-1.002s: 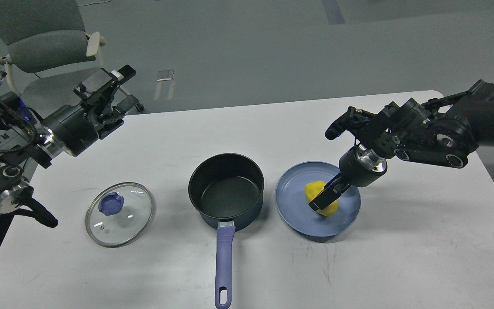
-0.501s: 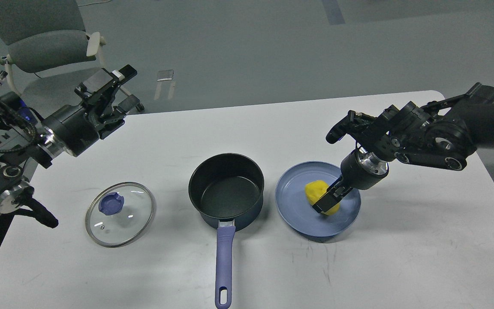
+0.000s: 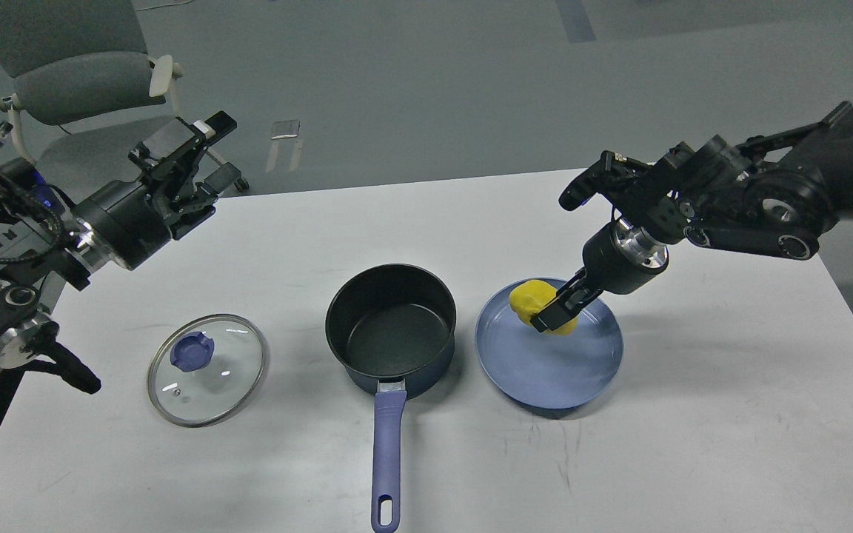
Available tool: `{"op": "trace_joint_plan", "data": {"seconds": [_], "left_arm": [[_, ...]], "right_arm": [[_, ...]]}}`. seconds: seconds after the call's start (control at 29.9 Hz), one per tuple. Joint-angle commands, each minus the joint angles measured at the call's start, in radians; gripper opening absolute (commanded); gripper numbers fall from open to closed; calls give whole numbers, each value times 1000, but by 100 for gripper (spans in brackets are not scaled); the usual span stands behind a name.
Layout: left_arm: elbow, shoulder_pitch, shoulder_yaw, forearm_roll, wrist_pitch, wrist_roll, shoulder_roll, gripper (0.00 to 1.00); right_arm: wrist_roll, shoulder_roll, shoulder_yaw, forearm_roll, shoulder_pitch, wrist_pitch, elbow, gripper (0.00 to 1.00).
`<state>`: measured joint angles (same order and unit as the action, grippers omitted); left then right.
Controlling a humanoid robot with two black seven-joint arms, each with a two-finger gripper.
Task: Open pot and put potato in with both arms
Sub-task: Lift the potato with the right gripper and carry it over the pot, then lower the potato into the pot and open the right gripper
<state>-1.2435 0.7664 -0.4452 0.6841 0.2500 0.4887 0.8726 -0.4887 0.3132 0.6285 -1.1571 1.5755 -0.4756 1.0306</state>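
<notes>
The black pot (image 3: 391, 326) with a blue handle stands open in the middle of the white table. Its glass lid (image 3: 207, 369) with a blue knob lies flat to the left of it. My right gripper (image 3: 549, 314) is shut on the yellow potato (image 3: 534, 300) and holds it lifted above the far left part of the blue plate (image 3: 549, 366). My left gripper (image 3: 201, 159) is open and empty, raised beyond the table's far left corner, well away from the lid.
The white table (image 3: 693, 414) has bare surface at the front and right. A grey chair (image 3: 71, 74) stands on the floor behind the left arm.
My right gripper closed on the potato and lifted it off the plate, up and slightly left toward the pot. The left arm has not moved.
</notes>
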Motion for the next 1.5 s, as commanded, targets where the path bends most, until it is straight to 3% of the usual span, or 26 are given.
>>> {"op": "trace_joint_plan", "data": {"seconds": [0.0, 0.5, 0.84, 1.47], "left_arm": [[-2, -1, -7, -1, 0, 0, 0, 97], [-8, -2, -20, -1, 0, 0, 0, 97], [-8, -4, -21, -1, 0, 0, 3, 97], [-11, -6, -21, -1, 0, 0, 17, 97]], "right_arm": [[0, -3, -32, 20, 66, 0, 16, 35], [0, -311, -23, 166, 55, 71, -110, 37], [0, -313, 22, 180, -42, 109, -242, 38], [0, -313, 25, 346, -60, 120, -233, 45]]}}
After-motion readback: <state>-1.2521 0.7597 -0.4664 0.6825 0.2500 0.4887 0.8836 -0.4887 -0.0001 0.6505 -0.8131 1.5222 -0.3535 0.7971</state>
